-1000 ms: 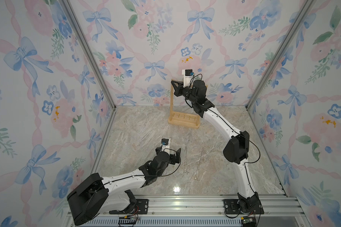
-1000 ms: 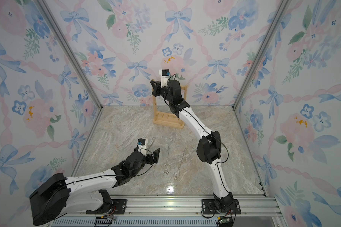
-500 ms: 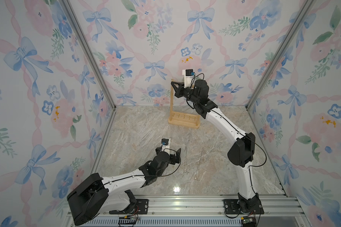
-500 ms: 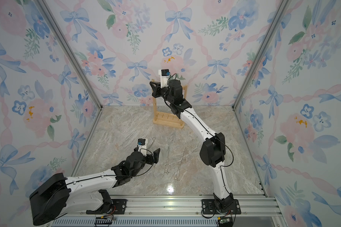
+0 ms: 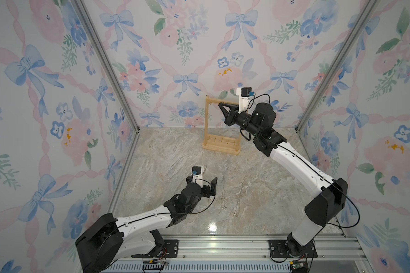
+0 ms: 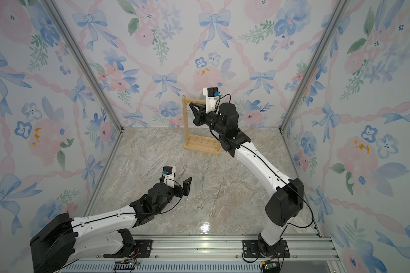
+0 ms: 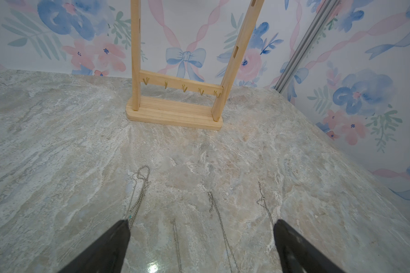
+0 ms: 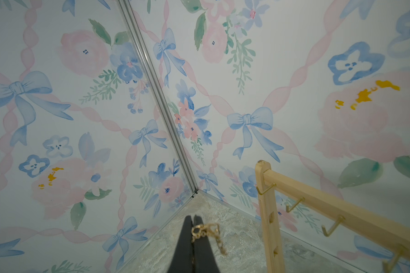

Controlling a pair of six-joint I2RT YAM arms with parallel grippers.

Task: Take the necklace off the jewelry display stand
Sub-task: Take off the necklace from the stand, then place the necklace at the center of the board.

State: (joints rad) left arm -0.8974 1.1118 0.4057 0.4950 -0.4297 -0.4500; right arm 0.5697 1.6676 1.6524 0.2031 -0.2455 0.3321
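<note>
Marble surface (image 5: 166,151) carries the stand (image 5: 206,123) by the back wall. Left jaws gape low over loose chains (image 5: 223,196). Right jaws pinch the gold necklace (image 8: 205,230) beside the top hooks (image 8: 294,204); its dangling tail may snag one, or slip.

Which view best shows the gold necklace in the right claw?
Right wrist: gold necklace links sit close-up, pinched in the shut right claw. Both top views give at most a faint strand beneath it; the left wrist misses it.

Floral wallpaper (image 5: 175,47) all around — blue bows, pink ribbons — aluminium corner posts (image 5: 110,71), marbled stone floor (image 5: 175,153) with a glare spot (image 5: 212,228) near the front rail (image 5: 223,245).
</note>
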